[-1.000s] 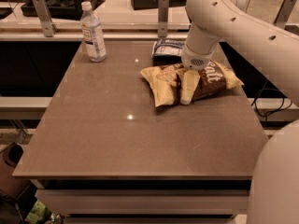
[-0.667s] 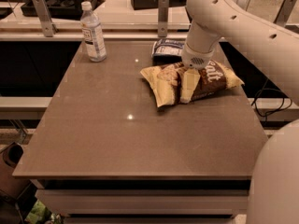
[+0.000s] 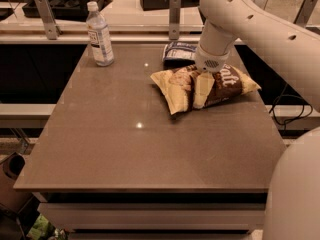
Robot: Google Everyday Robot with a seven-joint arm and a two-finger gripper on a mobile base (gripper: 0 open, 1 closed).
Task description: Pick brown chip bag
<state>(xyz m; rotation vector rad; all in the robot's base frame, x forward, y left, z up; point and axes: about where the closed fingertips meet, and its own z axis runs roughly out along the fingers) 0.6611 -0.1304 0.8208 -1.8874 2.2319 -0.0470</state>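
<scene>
Nothing has visibly moved in the last second: the gripper (image 3: 201, 96) sits on the bag exactly as it did, and the bag has not shifted or lifted. At the far left corner of the table (image 3: 125, 144) a bottle (image 3: 100, 34) stands upright, well apart from the work. Further right, at the back edge, a small blue-and-white bag (image 3: 177, 51) lies just behind the target, close enough to be nudged. The brown bag (image 3: 227, 84) lies flat on the right half of the table, its long side running left to right, one yellow end pointing left and the dark lettered part to the right. The gripper comes down from above onto its middle, at the seam between the yellow and the brown, touching the film. Whether it is apart or clamped on the bag I cannot tell. The arm (image 3: 260, 24) reaches in from the upper right. The bag is probably light, puffy and slippery, with brittle chips inside, so a pinch on a raised fold of film across the narrow middle looks better than a hard squeeze. It may sag or swing once it is lifted.
</scene>
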